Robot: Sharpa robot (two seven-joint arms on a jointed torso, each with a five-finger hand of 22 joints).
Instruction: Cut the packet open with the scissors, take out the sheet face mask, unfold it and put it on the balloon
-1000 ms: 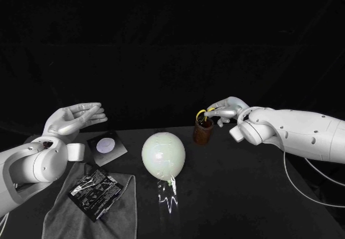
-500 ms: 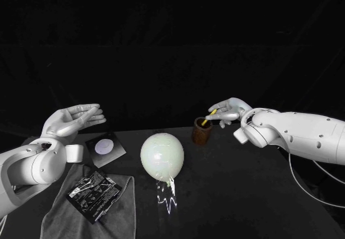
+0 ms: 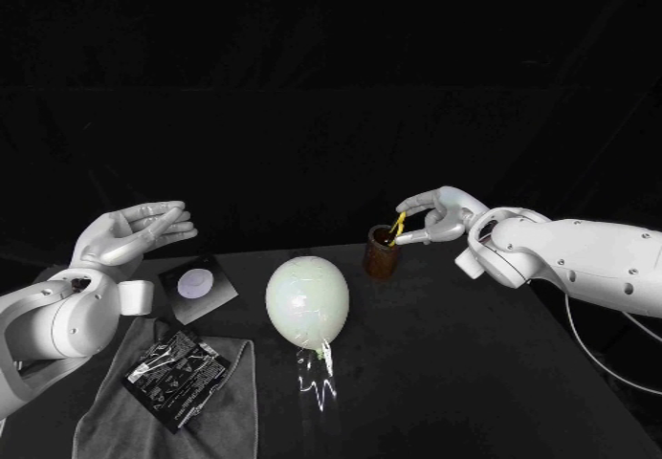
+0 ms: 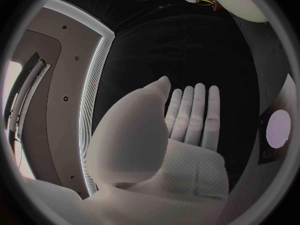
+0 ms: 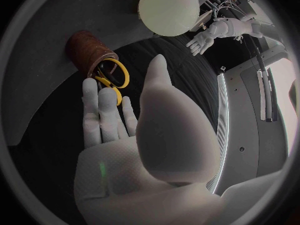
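**Head view, left to right.** My left hand point(image 3: 136, 234) is raised above the left end of the table point(image 3: 455, 363). Its fingers are stretched out side by side and the thumb is set a little apart. It holds nothing, and the left wrist view shows the same flat, bare palm.

Below this hand a grey cloth point(image 3: 228, 406) lies spread on the table. The packet point(image 3: 172, 368) rests flat on the cloth. It is black with white print, and the lettering is too small to read. Just behind the cloth lies a dark square card point(image 3: 193, 284) with a pale round disc at its middle.

At the centre the balloon point(image 3: 308, 301), pale and egg-shaped, lies on the table with its neck toward me, near the cloth but apart from the packet. White streaks show on the table just below the neck; I cannot tell what they are.

To the right of the balloon and farther back stands a brown cup point(image 3: 381, 256), upright. The scissors point(image 3: 399, 226) stand in it, yellow handles above the rim and blades hidden inside.

My right hand point(image 3: 442, 215) is at those handles, with one finger curled above the yellow loop and another digit below it. In the right wrist view the fingertips lie against the loops and the thumb stands apart. I cannot tell whether the hand has closed on the scissors.
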